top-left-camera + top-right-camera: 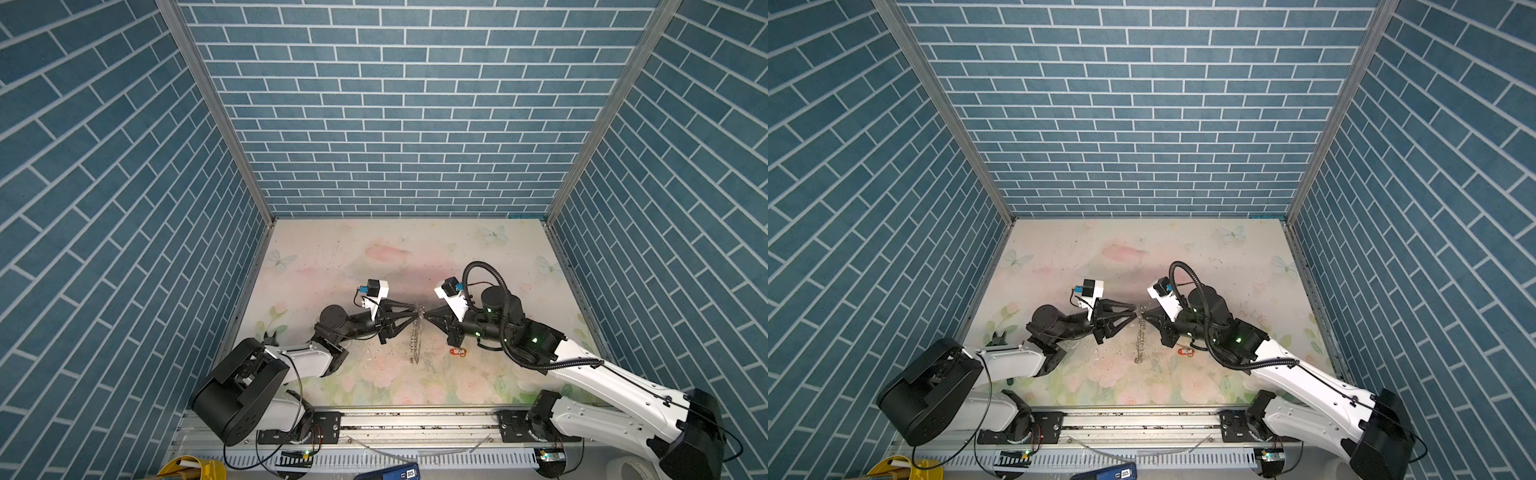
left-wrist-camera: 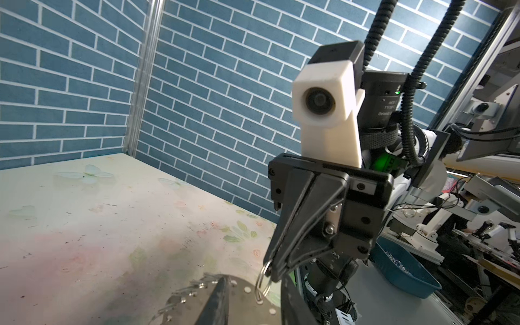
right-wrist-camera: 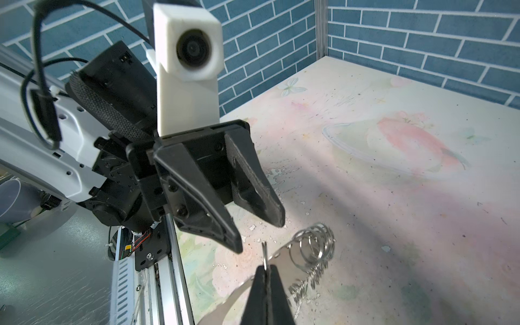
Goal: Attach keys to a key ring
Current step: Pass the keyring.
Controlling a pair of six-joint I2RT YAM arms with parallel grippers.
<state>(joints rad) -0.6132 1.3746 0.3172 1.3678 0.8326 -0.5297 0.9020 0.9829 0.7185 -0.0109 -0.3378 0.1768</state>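
Observation:
The key ring (image 1: 414,343) hangs edge-on above the middle of the floral table (image 1: 374,257), its small silver rings (image 3: 315,244) bunched along a thin metal band (image 3: 281,256). My right gripper (image 1: 424,314) is shut on one small silver ring (image 2: 263,282) at the hoop's top. My left gripper (image 1: 417,313) faces it tip to tip, and its fingers (image 3: 233,239) stand apart with nothing pinched. The hoop's band lies between them in the left wrist view. The orange-red key tag (image 1: 457,352) lies flat on the table under my right wrist, and no gripper touches it.
Blue brick walls close the table on three sides. A metal rail (image 1: 415,419) runs along the front edge. A blue bin (image 2: 405,270) sits off the table beyond my right arm, and a yellow container (image 1: 195,467) stands below the rail at the left.

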